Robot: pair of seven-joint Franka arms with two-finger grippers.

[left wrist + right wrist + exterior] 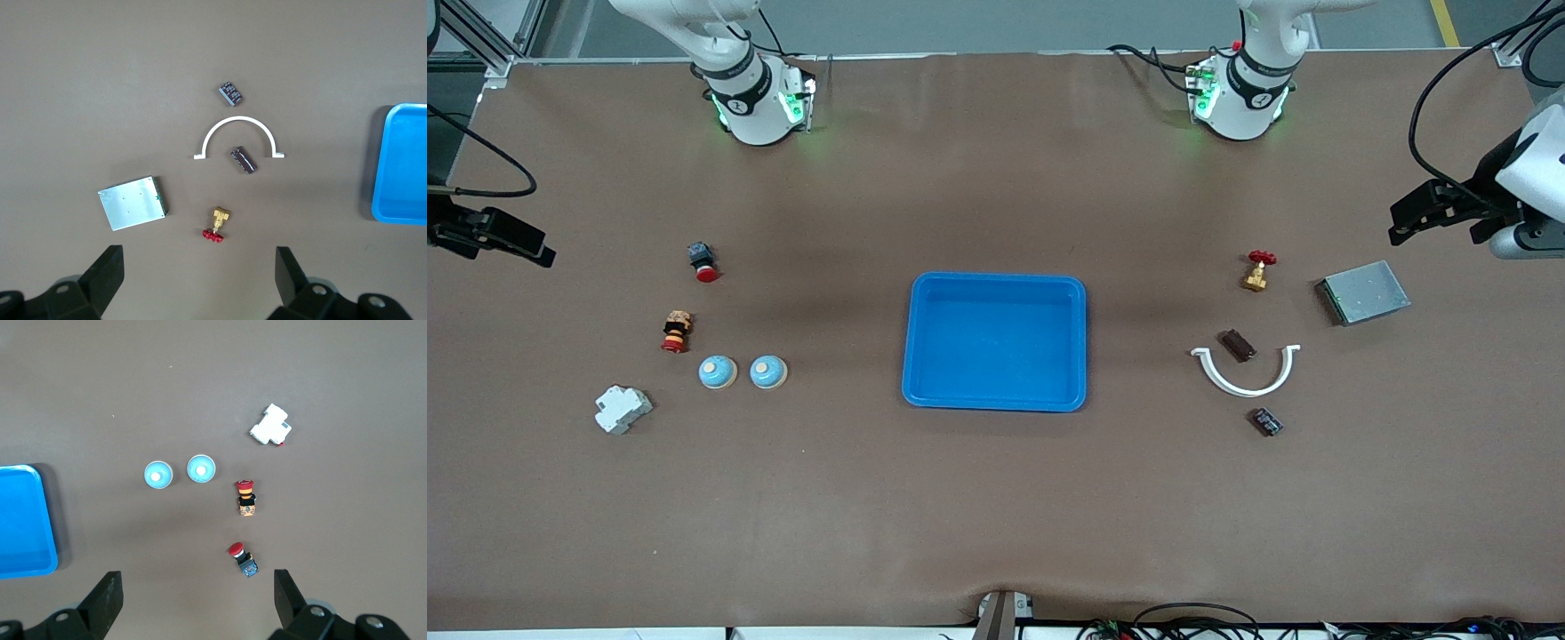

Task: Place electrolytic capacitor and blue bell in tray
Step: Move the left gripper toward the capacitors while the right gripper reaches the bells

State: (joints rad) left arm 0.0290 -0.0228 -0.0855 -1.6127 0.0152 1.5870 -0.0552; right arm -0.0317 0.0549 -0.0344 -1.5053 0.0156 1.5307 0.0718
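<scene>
While both arms wait up off the table, the blue tray [996,341] sits mid-table w/ nothing in it. Left gripper [200,267] hangs over the left arm's end, fingers spread wide, holding nothing; under it: grey metal box [1364,292], brass valve w/ red handle [1258,269], white half-ring [1247,369]. One capacitor [1237,345] lies inside the half-ring's curve, a 2nd capacitor [1266,421] nearer the front camera, just beside the ring. Right gripper [198,587] hangs over the right arm's end, also wide & empty. Two blue bells [718,372] [768,372] sit side by side, w/ a white breaker [623,409], a red push button [702,261] & a red-orange switch [677,331] near them.
</scene>
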